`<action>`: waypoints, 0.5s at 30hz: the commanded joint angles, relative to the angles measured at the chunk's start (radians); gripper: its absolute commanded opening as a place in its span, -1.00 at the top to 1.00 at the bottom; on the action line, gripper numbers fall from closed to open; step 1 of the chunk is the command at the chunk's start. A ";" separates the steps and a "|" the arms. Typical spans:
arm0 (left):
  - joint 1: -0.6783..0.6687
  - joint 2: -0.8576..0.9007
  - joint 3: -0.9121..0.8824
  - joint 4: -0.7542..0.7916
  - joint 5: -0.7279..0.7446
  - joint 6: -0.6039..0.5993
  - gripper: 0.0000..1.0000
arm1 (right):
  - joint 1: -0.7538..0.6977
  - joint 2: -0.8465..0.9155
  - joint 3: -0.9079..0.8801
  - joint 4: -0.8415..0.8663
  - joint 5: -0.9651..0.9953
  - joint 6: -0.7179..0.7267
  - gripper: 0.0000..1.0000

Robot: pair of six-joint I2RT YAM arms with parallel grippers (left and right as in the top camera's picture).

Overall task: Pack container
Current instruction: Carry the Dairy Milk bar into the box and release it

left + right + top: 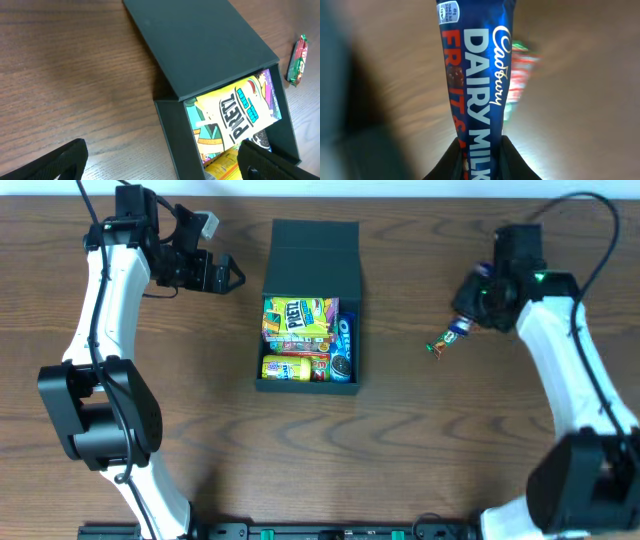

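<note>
The dark container [305, 386] stands open at the table's middle, its flap lid [315, 245] folded back on the far side. It holds a colourful pretzel packet [297, 318], a yellow packet [288, 367] and a blue cookie pack [342, 345]. My right gripper [470, 307] is to the right of the container, above the table, shut on a blue Cadbury Dairy Milk bar [477, 75]. My left gripper [225, 275] is open and empty to the left of the lid. In the left wrist view the container's wall [172, 125] is seen beyond the left gripper's fingers [162, 165].
A small green and red candy wrapper [447, 340] lies on the wooden table just below my right gripper. It also shows in the left wrist view [298, 60] and blurred behind the bar in the right wrist view [522, 75].
</note>
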 commanded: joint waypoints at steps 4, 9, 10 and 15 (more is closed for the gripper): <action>0.000 -0.023 0.023 0.012 -0.003 0.018 -0.93 | 0.175 -0.024 0.009 0.002 -0.238 -0.133 0.97; 0.000 -0.023 0.023 0.019 -0.003 0.018 -0.93 | 0.321 -0.014 0.009 0.002 -0.224 -0.138 0.97; 0.000 -0.023 0.023 0.019 -0.003 0.018 -0.93 | 0.341 -0.009 0.009 0.000 -0.209 -0.124 0.97; 0.000 -0.023 0.023 0.018 -0.003 0.018 -0.93 | 0.415 0.032 0.009 -0.011 -0.204 -0.063 0.96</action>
